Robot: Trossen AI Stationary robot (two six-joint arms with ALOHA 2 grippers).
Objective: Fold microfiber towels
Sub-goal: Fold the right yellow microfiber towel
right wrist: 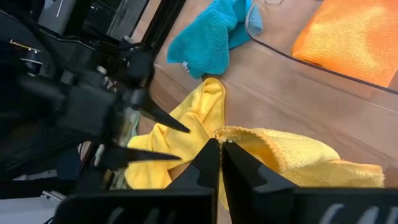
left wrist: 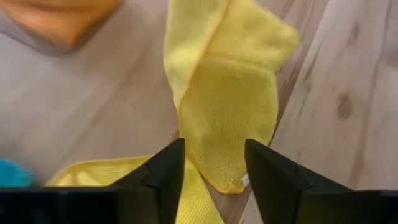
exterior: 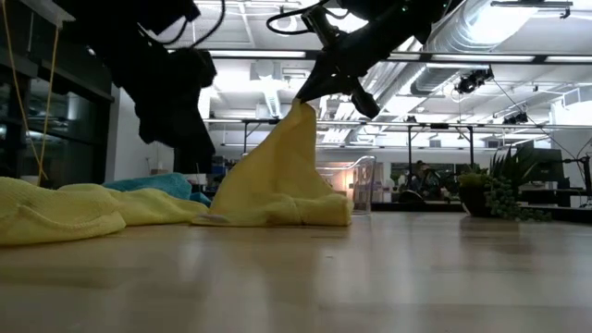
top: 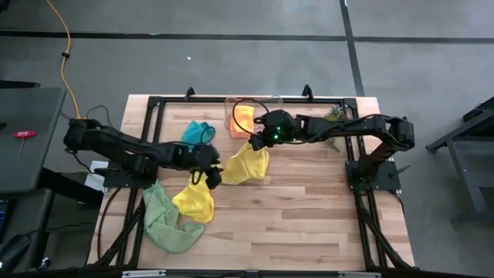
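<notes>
One yellow towel stands up like a tent, its top in my shut right gripper and its lower part on the table. My left gripper is open in the air, well above this towel's free corner, with no cloth between its fingers yet. A second yellow towel lies crumpled on the table, against a light green towel. A teal towel lies bunched at the far side. An orange towel lies inside the clear bin. My right gripper pinches the yellow towel's hemmed edge between its two fingers, coming slanting down from the table's right. That edge is lifted to a peak. The cloth hangs slack below it, with its bottom edge resting on the table.
A small potted plant stands at the far right of the table. The clear bin stands at the far edge, just behind my right gripper. Bare wood spreads over the table's near right part.
</notes>
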